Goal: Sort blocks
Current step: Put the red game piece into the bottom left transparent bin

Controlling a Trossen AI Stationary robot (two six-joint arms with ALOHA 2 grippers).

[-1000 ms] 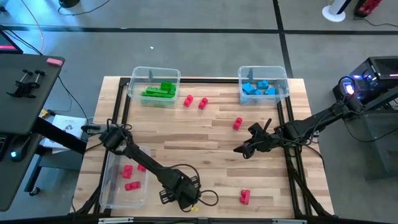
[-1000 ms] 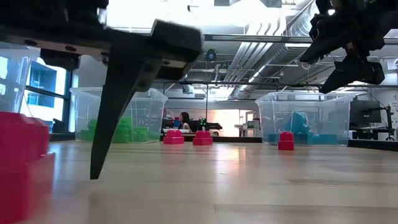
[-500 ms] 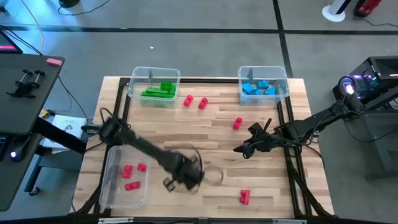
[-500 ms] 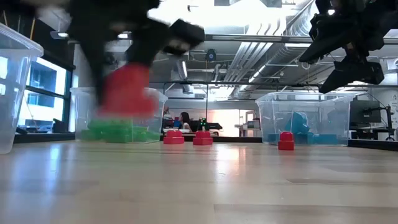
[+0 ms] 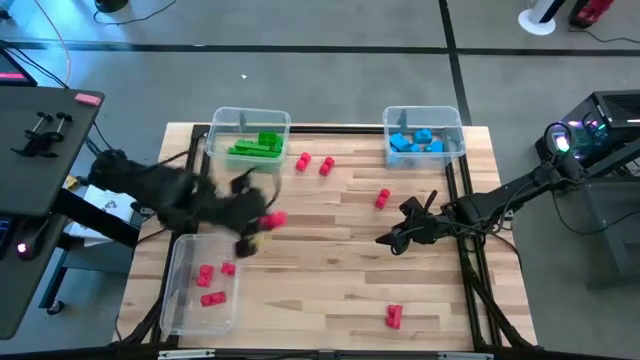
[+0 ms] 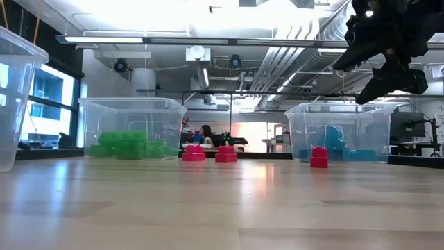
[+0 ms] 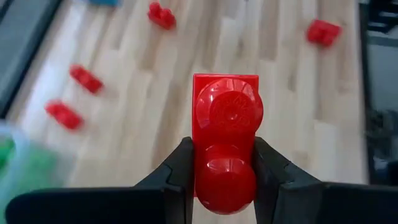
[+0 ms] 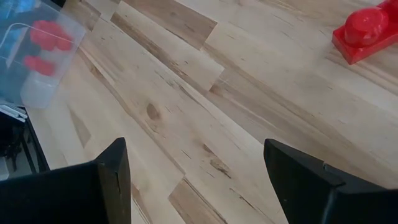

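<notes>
My left gripper (image 5: pixel 262 222) hovers above the table's left half, shut on a red two-stud block (image 7: pixel 226 124), which shows blurred in the high view (image 5: pixel 273 219). It hangs between the green-block bin (image 5: pixel 250 140) and the clear bin of red blocks (image 5: pixel 200 285). More red blocks lie loose on the wood (image 5: pixel 303 161) (image 5: pixel 326 167) (image 5: pixel 382 199) (image 5: pixel 393 317). My right gripper (image 5: pixel 390 240) waits open right of centre, above the table (image 6: pixel 378 69), with nothing between its fingers (image 8: pixel 199 180). My left gripper pinches the red block by its two long sides (image 7: pixel 202 171), at the end nearest the wrist, one finger (image 7: pixel 181 168) on each side. The fingers lie along the block and slant down from the table's left. The block is lifted clear, studs toward the wrist camera.
A clear bin of light blue blocks (image 5: pixel 423 135) stands at the far right. A black frame runs along the table's edges (image 5: pixel 470 250). Bare wood lies in the middle and near part of the table (image 5: pixel 320 270). A person sits in the room far behind (image 6: pixel 206 135).
My left gripper has taken hold of the red block near the table's near edge, lifted it clear and swung fast up and toward the far left, rolling as it went. It has left the low view. The right arm has kept still.
</notes>
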